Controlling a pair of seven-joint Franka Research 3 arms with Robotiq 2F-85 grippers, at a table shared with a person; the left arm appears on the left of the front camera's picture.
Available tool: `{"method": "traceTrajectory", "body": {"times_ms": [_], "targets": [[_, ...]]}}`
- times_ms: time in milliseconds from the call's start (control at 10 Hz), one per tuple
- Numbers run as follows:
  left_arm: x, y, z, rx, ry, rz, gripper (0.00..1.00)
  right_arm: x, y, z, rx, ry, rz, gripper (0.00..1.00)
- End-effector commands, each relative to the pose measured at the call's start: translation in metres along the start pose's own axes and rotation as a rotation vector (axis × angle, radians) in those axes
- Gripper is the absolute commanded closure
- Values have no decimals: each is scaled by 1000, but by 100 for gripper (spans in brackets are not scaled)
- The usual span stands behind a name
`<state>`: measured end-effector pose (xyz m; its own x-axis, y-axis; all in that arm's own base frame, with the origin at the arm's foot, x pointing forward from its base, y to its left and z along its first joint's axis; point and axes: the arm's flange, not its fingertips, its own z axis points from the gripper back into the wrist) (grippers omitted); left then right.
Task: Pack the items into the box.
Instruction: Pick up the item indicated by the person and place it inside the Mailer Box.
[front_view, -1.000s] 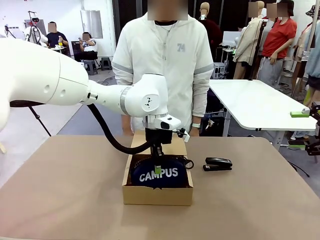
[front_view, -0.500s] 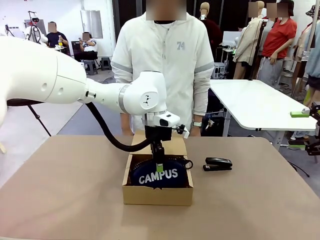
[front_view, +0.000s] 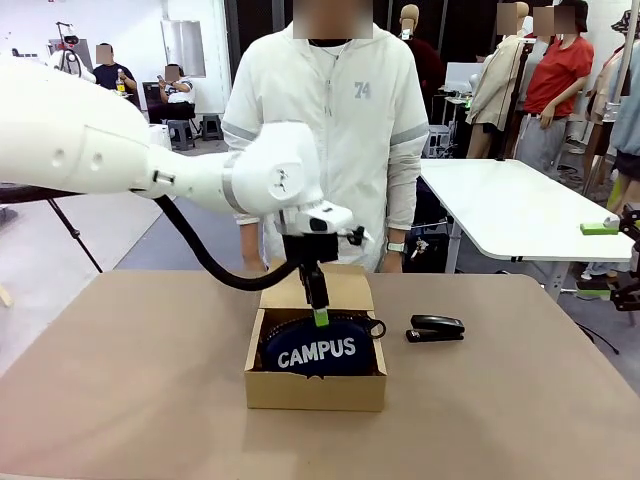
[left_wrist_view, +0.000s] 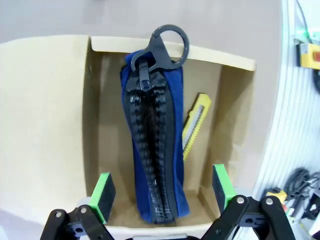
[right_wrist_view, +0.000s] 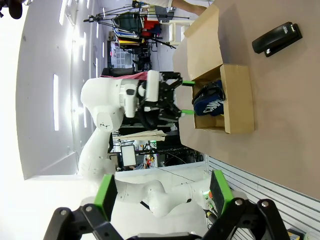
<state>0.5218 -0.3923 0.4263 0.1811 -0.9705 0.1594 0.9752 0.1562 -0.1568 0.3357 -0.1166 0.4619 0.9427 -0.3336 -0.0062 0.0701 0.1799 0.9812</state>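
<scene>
Since a second ago the left arm has risen: the left end effector (front_view: 320, 316) was down on the pouch and is now just above its top edge. The wrist is raised and swung a little toward the robot's left.

- Left end effector: fingers apart, nothing between them. In the left wrist view the green pads stand wide on either side of the zipper line, clear of the fabric.
- Right end effector (right_wrist_view: 162, 192): fingers apart, empty, well away from the box.
- Pouch (front_view: 318, 350): inside the box (front_view: 315, 392), on its long edge, zipper up, "CAMPUS" face toward the robot.
- Box contents: the pouch, plus a yellow cutter (left_wrist_view: 196, 125) on the floor in the strip between the pouch and one side wall. The flap lid (front_view: 350, 292) stands open at the far side.
- Stapler (front_view: 436, 328): on the tabletop (front_view: 520, 400), near the box's right wall, not yet packed.

Risks, as judged:
- The pouch takes up most of the box, and the free strip already holds the cutter. The stapler may land on the pouch and slide off, or jam against a wall.
- The pouch stands on edge, so a nudge could tip it.
- The black ring (left_wrist_view: 167, 45) on the zipper pull lies over the rim of the end wall and may stop the flap closing flat.
- The stapler lies close to the wall, so a finger could knock the box.
</scene>
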Motion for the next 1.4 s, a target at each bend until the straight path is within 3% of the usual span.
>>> {"method": "traceTrajectory", "body": {"times_ms": [0, 200, 300, 400, 600, 800, 900, 1000, 1100, 1200, 1300], "targets": [[-57, -24, 50, -111, -156, 46, 0, 1, 4, 3, -1, 11, 0, 0], [-121, -31, 110, -134, -501, 156, 0, 1, 4, 3, -1, 11, 0, 0], [-156, -28, 131, -141, -751, 260, 0, 1, 4, 3, -1, 11, 0, 0], [-205, -28, 144, -227, -1017, 348, 0, 1, 4, 3, -1, 11, 0, 0], [-299, -41, 141, -236, -1382, 596, 0, 1, 4, 3, -1, 11, 0, 0], [-393, -52, 120, -329, -1610, 832, 0, 1, 4, 3, -1, 11, 0, 0], [-425, -55, 106, -355, -1703, 903, 0, 1, 4, 3, -1, 11, 0, 0], [-450, -56, 89, -378, -1700, 1053, 0, 1, 4, 3, -1, 11, 0, 0], [-463, -56, 71, -396, -1600, 1069, 0, 1, 4, 3, -1, 11, 0, 0], [-453, -54, 92, -383, -1471, 879, 0, 1, 4, 3, -1, 11, 0, 0], [-453, -54, 92, -383, -1471, 879, 0, 1, 4, 3, -1, 11, 0, 0]]}}
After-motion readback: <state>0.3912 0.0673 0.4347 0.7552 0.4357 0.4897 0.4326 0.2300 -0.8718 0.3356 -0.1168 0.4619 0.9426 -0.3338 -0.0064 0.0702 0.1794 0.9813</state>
